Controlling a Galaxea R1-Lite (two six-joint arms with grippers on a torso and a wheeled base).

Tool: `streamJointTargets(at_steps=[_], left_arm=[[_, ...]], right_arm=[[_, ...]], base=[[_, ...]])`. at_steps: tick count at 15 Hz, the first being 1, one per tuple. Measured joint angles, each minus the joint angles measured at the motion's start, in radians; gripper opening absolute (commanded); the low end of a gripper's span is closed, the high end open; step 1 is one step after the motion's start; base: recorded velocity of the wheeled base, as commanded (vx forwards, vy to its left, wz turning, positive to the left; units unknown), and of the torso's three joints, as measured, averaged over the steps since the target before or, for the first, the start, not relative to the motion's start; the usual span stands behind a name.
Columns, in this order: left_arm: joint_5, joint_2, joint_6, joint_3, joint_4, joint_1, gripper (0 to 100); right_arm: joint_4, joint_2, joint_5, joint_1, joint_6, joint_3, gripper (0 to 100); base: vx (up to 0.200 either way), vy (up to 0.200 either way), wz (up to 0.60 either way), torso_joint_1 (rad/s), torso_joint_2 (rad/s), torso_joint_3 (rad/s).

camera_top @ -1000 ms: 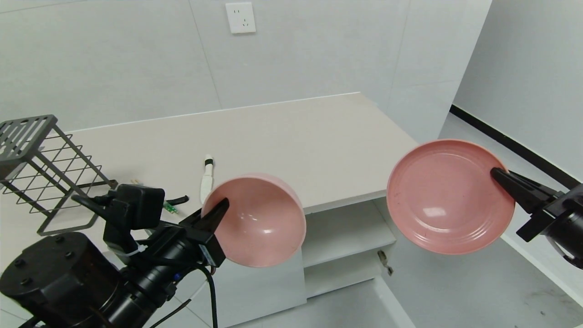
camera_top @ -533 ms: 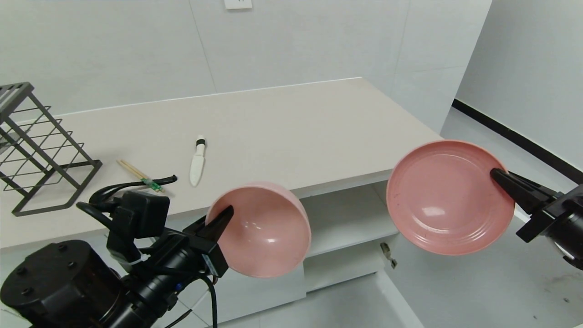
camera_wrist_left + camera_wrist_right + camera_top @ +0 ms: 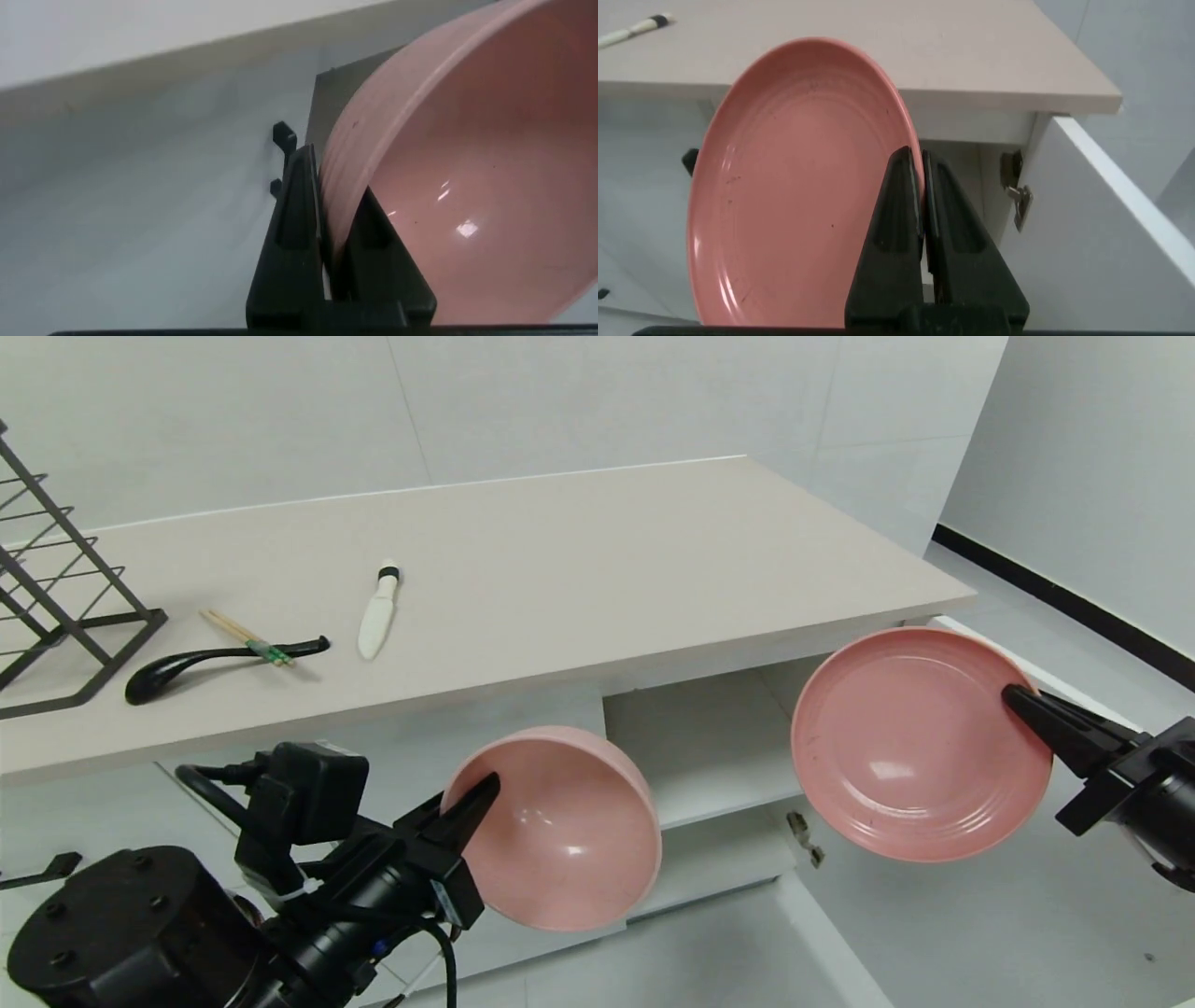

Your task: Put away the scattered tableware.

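A black wire rack (image 3: 56,588) is standing at the far left of the desk (image 3: 607,551). Just beside it a black spoon (image 3: 187,665) is lying with a pair of chopsticks (image 3: 245,637) crossing its handle. A little further right a white utensil (image 3: 378,613) with a black-ringed end, possibly a sheathed knife, is lying alone. Below the desk's front edge the left tool (image 3: 481,793) is clenching the rim of a pink bowl (image 3: 569,840), one finger inside and one outside, holding it in the air with its hollow facing the head camera. Behind it an open cabinet shelf (image 3: 709,756) is showing. Further right the right tool (image 3: 1018,698) is gripping the edge of a pink plate (image 3: 920,742), holding it tilted up in the air before the cabinet, near the open cabinet door (image 3: 1120,196)
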Motion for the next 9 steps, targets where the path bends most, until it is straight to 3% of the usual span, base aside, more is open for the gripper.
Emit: streamJointTargets(at_steps=[9], left_arm=[[0.000, 0.053, 0.000, -0.002, 0.000, -0.045, 0]], right_arm=[[0.000, 0.017, 0.000, 0.000, 0.000, 0.009, 0]], base=[[0.000, 0.000, 0.00, -0.255, 0.38, 0.149]])
